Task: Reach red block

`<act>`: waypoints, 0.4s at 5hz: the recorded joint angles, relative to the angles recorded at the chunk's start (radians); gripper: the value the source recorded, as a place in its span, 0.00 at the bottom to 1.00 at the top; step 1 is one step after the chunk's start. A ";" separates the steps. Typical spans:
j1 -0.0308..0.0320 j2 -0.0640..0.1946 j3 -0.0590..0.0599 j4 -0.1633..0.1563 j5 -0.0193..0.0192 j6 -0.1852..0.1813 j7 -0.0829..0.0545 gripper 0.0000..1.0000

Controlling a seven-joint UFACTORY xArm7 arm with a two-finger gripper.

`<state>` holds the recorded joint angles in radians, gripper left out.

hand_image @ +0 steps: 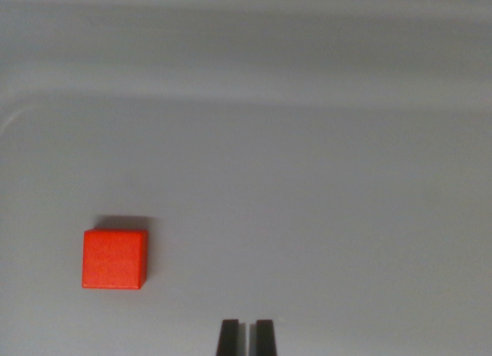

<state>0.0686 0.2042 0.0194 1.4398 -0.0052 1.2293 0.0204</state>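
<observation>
red block [114, 259] sits off to the wrist view's left of the gripper [247, 337] and a bit ahead of the tips, well apart, no contact. Fingers nearly pressed together, only a thin slit between them, holding nothing. Block looks square-on, no long axis to speak of. Next move likely a lateral shift toward the left plus slight advance over the white tabletop [323, 179].

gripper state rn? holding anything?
Gripper: shut or nearly so, only a thin slit between the fingertips, holding nothing. The red block lies apart, toward the wrist view's left.
</observation>
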 joint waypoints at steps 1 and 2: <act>0.0000 0.000 0.000 0.000 0.0000 0.000 0.000 0.00; 0.0103 0.031 0.008 -0.022 0.0000 -0.048 0.002 0.00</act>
<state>0.0789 0.2349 0.0275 1.4174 -0.0052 1.1815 0.0221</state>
